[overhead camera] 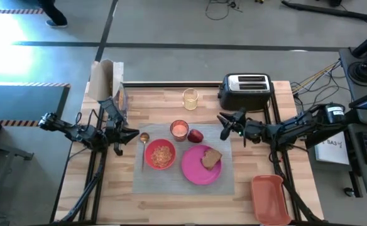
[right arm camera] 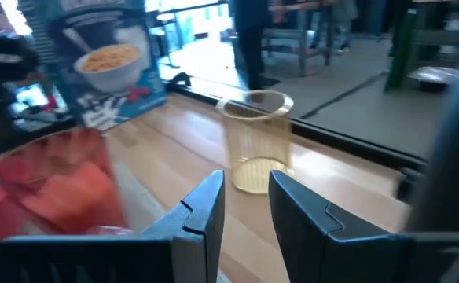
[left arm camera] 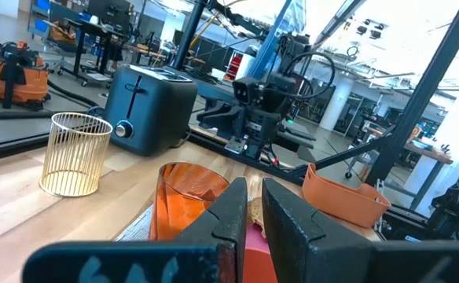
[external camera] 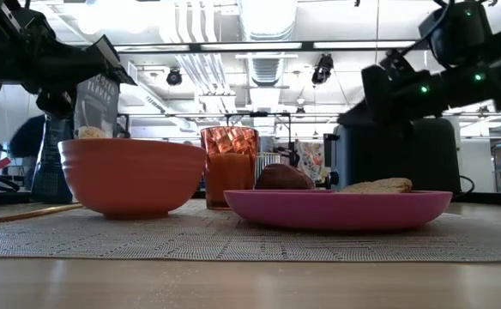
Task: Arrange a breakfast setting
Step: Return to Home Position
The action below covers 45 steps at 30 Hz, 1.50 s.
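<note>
We logged the left end effector (overhead camera: 131,133) empty, its fingers a narrow gap apart, above the counter (overhead camera: 108,201) beside the spoon (overhead camera: 143,143). The right end effector (overhead camera: 224,125) was empty too, its gap slightly wider, near the toaster (overhead camera: 246,89). The grey placemat (overhead camera: 153,182) carried the spoon, the bowl (overhead camera: 161,154) and the plate (overhead camera: 195,169) with the toast (overhead camera: 211,159). The glass (overhead camera: 179,130) and the red fruit (overhead camera: 195,135) seemingly stood on its far edge.

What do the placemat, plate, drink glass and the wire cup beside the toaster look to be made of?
Placemat: grey woven fabric or vinyl, matte; the weave texture shows in the low view.
Plate: probably plastic; smooth, even pink with a soft sheen.
Glass: red-orange tinted faceted glass or plastic; the drink shows through.
Cup: thin gold-coloured metal wire; the table shows through it.
</note>
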Each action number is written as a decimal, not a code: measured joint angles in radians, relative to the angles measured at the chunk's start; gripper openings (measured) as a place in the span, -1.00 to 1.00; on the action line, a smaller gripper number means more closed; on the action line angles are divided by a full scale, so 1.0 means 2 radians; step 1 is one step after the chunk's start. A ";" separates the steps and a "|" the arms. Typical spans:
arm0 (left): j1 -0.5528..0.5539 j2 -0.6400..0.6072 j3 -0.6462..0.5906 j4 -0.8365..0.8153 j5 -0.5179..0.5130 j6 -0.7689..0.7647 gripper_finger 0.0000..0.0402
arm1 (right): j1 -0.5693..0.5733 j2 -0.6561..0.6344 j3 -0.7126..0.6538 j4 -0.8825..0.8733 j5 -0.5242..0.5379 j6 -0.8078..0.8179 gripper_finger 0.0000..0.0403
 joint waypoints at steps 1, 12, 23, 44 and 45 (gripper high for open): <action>0.000 0.000 0.000 0.000 0.000 0.000 -0.88 | -0.002 -0.004 -0.006 0.002 0.007 0.004 -0.55; 0.000 0.008 0.003 -0.001 0.000 0.000 -0.88 | -0.027 -0.108 -0.083 0.002 0.066 -0.009 -0.55; 0.000 0.007 0.006 0.000 0.000 0.000 -0.88 | -0.031 -0.186 -0.095 -0.117 0.084 -0.027 -0.55; -0.001 0.000 0.006 0.002 0.000 0.000 -0.88 | -0.031 -0.215 -0.096 -0.161 0.089 -0.137 -0.55; -0.001 0.000 0.006 0.001 0.000 0.000 -0.88 | -0.031 -0.226 -0.096 -0.165 0.089 -0.137 -0.55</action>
